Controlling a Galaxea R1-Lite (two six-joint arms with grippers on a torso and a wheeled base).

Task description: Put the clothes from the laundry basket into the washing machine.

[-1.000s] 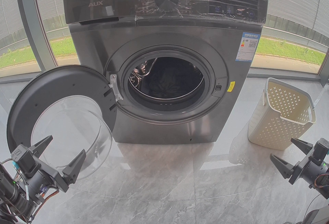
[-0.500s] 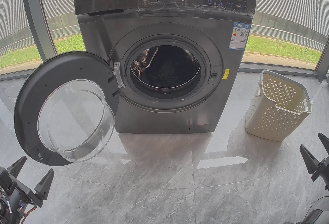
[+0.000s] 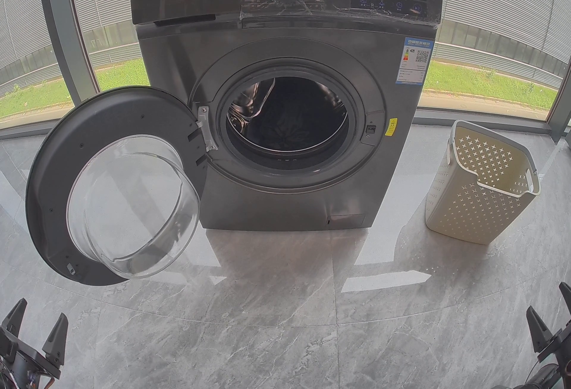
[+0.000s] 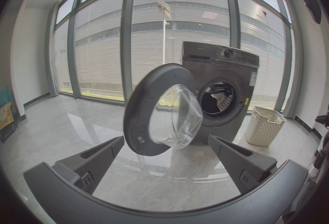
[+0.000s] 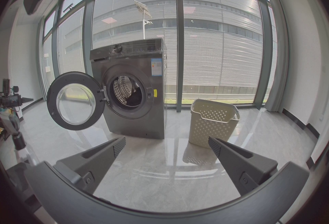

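My left hand (image 3: 35, 322) hung open near the floor (image 3: 285, 301), before the open door (image 3: 113, 128). Inside the washing machine (image 3: 285, 33) lay something dark, perhaps clothes (image 3: 285, 126). The laundry basket (image 3: 476, 212) stood right of it, my right hand (image 3: 546, 296) open nearby.

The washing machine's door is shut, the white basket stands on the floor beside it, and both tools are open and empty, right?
No: the door is swung wide open, as the head view shows. The white basket does stand on the floor beside the washing machine, and the left tool and right tool are open and empty.
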